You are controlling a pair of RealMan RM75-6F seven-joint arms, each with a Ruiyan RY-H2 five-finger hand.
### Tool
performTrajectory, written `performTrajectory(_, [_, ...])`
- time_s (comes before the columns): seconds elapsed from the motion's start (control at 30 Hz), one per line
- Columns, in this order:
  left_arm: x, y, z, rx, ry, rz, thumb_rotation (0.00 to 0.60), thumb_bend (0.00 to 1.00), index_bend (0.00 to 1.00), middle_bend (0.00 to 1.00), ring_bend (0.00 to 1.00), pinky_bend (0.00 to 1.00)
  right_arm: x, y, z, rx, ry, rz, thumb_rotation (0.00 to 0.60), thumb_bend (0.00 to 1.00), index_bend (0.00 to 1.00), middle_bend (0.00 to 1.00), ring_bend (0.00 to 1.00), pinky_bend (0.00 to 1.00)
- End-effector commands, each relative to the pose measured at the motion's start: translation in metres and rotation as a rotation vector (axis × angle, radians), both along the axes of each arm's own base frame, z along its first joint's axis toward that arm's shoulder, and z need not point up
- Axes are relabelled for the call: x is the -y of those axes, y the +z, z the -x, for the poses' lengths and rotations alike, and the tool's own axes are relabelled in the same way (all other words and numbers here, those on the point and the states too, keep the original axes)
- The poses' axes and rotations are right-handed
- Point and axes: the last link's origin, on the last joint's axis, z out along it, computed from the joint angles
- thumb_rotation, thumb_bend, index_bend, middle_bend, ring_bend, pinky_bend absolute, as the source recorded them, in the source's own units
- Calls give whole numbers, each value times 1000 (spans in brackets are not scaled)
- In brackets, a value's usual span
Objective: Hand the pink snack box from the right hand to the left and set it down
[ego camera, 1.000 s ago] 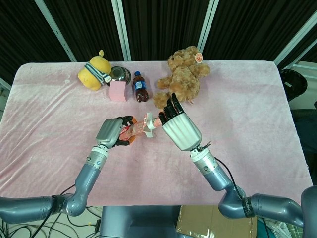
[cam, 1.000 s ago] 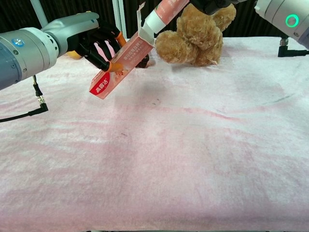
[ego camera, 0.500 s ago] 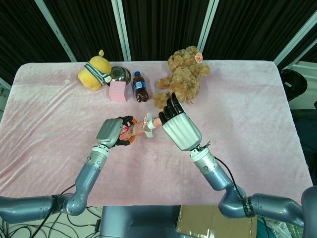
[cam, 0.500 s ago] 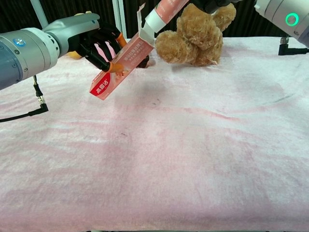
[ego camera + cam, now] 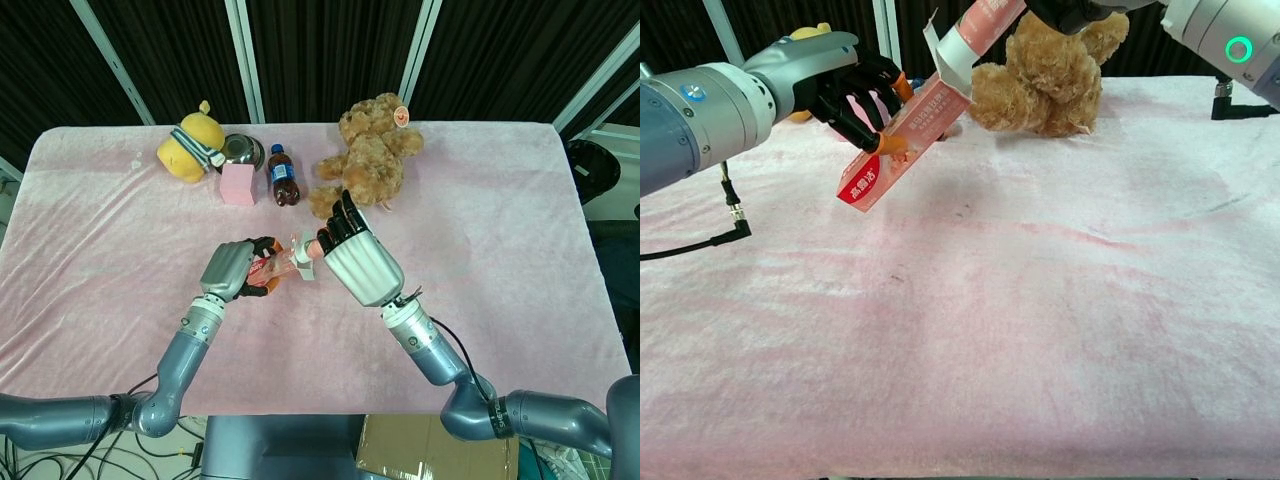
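The pink snack box [image 5: 278,266] hangs above the middle of the pink tablecloth, tilted, with its red end low on the left. My left hand [image 5: 232,268] grips its lower half, fingers curled around it. In the chest view the left hand [image 5: 840,85] wraps the box [image 5: 902,140] from behind. My right hand [image 5: 358,258] holds the upper end, where a white flap sticks out. In the chest view the right hand [image 5: 1070,10] is mostly cut off by the top edge.
A brown teddy bear [image 5: 368,155] lies just behind the hands. Along the far edge stand a cola bottle [image 5: 284,177], a pink block [image 5: 237,184], a metal bowl [image 5: 242,150] and a yellow plush toy [image 5: 192,150].
My left hand has shifted a little right and up, and its fingers have closed further around the box. The box has moved slightly right with it.
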Motion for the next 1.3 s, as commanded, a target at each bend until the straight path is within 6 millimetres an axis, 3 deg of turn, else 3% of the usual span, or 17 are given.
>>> performTrajectory(0.03, [1, -2, -3, 6, -3, 4, 600, 356, 456, 446, 377, 461, 0, 0, 0, 0, 2, 0, 600, 500, 621, 447, 237, 180])
performTrajectory(0.33, [5, -7, -15, 35, -21, 12, 600, 356, 456, 446, 377, 461, 0, 0, -2, -31, 36, 16, 600, 499, 621, 447, 237, 180])
performTrajectory(0.9, [0, -1, -8, 48, -8, -4, 600, 356, 456, 446, 377, 461, 3, 4, 9, -56, 21, 30, 600, 499, 621, 448, 237, 180])
performTrajectory(1.3, [4, -5, -17, 77, -1, 10, 600, 355, 456, 446, 377, 461, -2, -3, 7, -66, 43, 15, 600, 499, 621, 445, 237, 180])
